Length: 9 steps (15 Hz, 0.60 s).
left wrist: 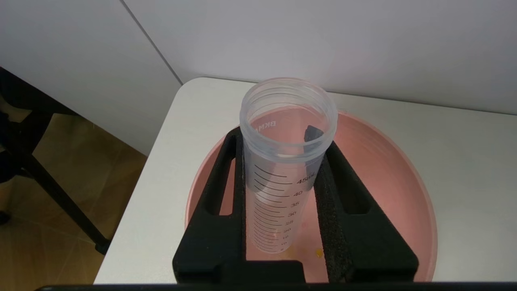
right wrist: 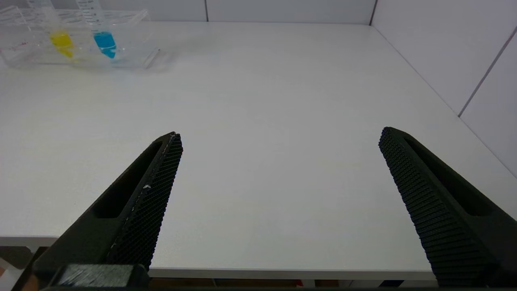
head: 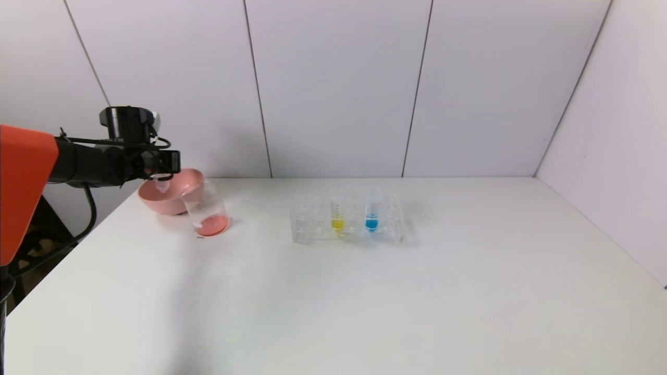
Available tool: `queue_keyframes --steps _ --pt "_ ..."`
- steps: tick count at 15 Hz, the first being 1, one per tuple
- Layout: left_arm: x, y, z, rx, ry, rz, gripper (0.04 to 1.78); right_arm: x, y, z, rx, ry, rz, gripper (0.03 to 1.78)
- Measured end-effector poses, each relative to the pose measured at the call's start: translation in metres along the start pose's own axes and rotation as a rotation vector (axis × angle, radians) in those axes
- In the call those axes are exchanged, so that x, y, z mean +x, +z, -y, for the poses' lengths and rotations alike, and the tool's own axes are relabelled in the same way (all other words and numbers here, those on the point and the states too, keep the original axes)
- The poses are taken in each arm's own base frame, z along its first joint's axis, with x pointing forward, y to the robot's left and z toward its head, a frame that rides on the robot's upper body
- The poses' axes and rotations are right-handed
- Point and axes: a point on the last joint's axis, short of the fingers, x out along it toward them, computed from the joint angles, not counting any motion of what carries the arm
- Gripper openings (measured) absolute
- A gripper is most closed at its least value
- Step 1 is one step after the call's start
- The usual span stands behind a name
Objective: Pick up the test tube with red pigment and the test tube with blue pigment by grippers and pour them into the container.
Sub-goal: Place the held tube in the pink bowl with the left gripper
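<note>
The test tube with red pigment [left wrist: 282,169], drained, was clamped between the left gripper [left wrist: 282,161] fingers above the pink bowl [head: 174,200]. The container [head: 207,211] beside the bowl held red liquid. The right gripper [right wrist: 278,139] stood wide open, holding nothing.

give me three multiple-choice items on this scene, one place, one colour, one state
1. Over what does the left claw hold the emptied clear graduated tube?
A. pink bowl
B. tube rack
C. bare table

2. What colour is the liquid in the clear glass beaker?
A. blue
B. yellow
C. red-orange

3. How does the right claw stand?
A. shut on a tube
B. open, holding nothing
C. shut, holding nothing

Answers: 1 A, the pink bowl lies beneath the tube; 2 C, reddish liquid covers the beaker's bottom; 3 B, its fingers are wide apart over the white table.
</note>
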Motion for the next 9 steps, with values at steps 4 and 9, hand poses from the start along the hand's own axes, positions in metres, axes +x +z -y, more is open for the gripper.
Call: queue_keyframes --steps 4,9 --pt "-0.002 0.005 -0.001 -0.005 0.0 0.028 1.01 0.0 0.0 0.0 0.0 0.0 0.0 1.77" --pt "-0.013 0.009 -0.002 -0.004 -0.005 0.042 1.67 0.0 0.0 0.0 0.0 0.0 0.0 1.78"
